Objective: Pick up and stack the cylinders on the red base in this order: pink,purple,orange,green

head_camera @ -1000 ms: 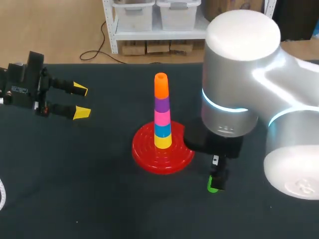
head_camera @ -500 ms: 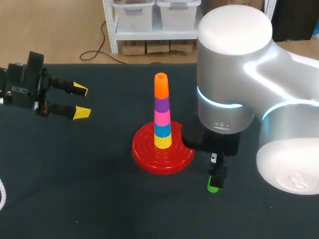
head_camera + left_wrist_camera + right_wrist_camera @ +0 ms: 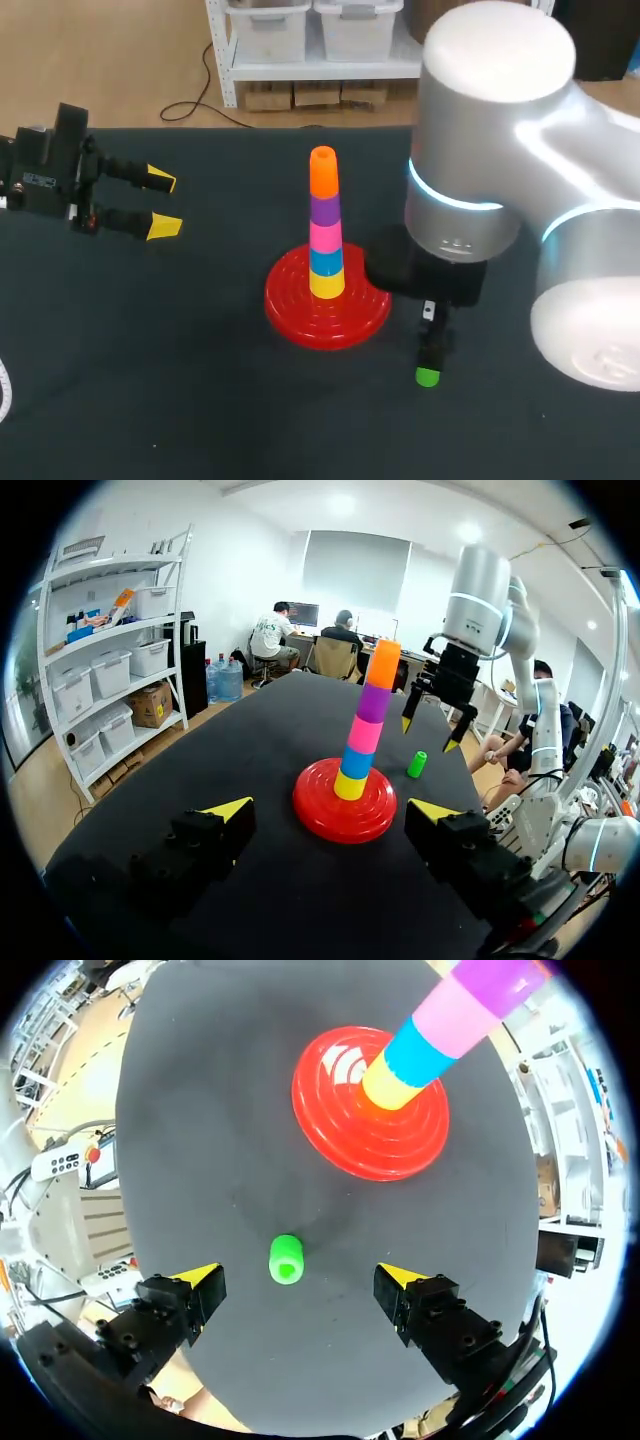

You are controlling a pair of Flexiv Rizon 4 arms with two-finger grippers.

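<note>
The red base (image 3: 327, 303) (image 3: 344, 807) (image 3: 370, 1110) stands mid-table carrying a stack of yellow, blue, pink, purple and orange cylinders; the orange cylinder (image 3: 322, 172) (image 3: 383, 664) is on top. A small green cylinder (image 3: 428, 376) (image 3: 417, 764) (image 3: 286, 1259) lies on the dark table to the right of the base. My right gripper (image 3: 434, 732) (image 3: 300, 1285) hangs above it, open, with the green cylinder between and slightly ahead of its yellow tips, untouched. My left gripper (image 3: 160, 205) (image 3: 335, 815) is open at the far left, well away from the base, holding nothing.
A white object's edge (image 3: 4, 390) shows at the table's left border. The dark table (image 3: 180, 380) surrounds the base.
The right arm has shifted slightly, and more of the green cylinder shows below its gripper. The left arm and the stack have not moved.
</note>
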